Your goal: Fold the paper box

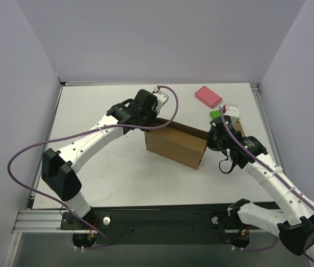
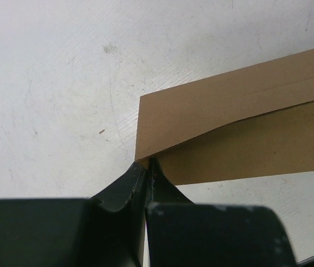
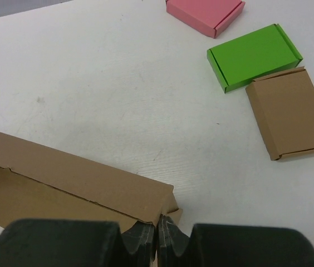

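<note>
Paper box (image 1: 175, 146) sits mid-table (image 1: 107, 167), partly formed: near wall and end wall upright, top open.

Left gripper (image 2: 147, 167): jaws nearly together, pinching the far left corner of the box's rear wall. A thin cardboard edge shows between the fingers.

Right gripper (image 3: 158, 222): the same narrow pinch at the far right corner, next to a small tab.

My reading: I hold both ends of one long panel so it stands square along its crease and cannot twist.

Pose: my left arm has its elbow out left, forearm angled across, wrist tipped over the corner. My right arm reaches up from the near right, wrist above the box end.

Pink block (image 3: 204, 14), green block (image 3: 254, 55) and small brown block (image 3: 290, 111) lie beyond, apart from the box.
</note>
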You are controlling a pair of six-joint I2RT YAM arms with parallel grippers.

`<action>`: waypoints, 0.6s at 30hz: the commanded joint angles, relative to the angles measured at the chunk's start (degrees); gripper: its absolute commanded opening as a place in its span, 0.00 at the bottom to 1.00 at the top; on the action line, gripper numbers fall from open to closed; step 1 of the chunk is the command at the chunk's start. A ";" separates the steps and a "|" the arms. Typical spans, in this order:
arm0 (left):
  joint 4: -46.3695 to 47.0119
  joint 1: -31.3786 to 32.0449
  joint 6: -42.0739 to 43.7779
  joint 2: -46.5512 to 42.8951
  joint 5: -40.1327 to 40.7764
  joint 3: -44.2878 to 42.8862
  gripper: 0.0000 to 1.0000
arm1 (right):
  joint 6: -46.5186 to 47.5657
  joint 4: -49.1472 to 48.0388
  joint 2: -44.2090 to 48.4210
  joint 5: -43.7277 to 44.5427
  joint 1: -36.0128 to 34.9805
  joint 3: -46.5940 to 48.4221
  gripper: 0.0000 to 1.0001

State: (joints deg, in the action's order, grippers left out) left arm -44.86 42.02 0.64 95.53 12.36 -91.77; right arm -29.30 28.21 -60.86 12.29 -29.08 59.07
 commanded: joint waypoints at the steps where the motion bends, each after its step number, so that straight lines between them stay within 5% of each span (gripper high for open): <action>1: -2.34 0.61 -0.38 1.68 -6.03 -0.34 0.00 | -4.88 3.61 1.97 10.09 -7.20 -5.89 0.00; 18: -0.40 0.08 -4.51 1.24 -8.93 0.89 0.00 | -19.20 7.91 -3.47 29.80 -27.86 -10.47 0.00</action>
State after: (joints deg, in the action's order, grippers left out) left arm -44.36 41.45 -1.43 95.53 10.28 -91.74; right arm -43.07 26.74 -58.98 47.05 -52.40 50.39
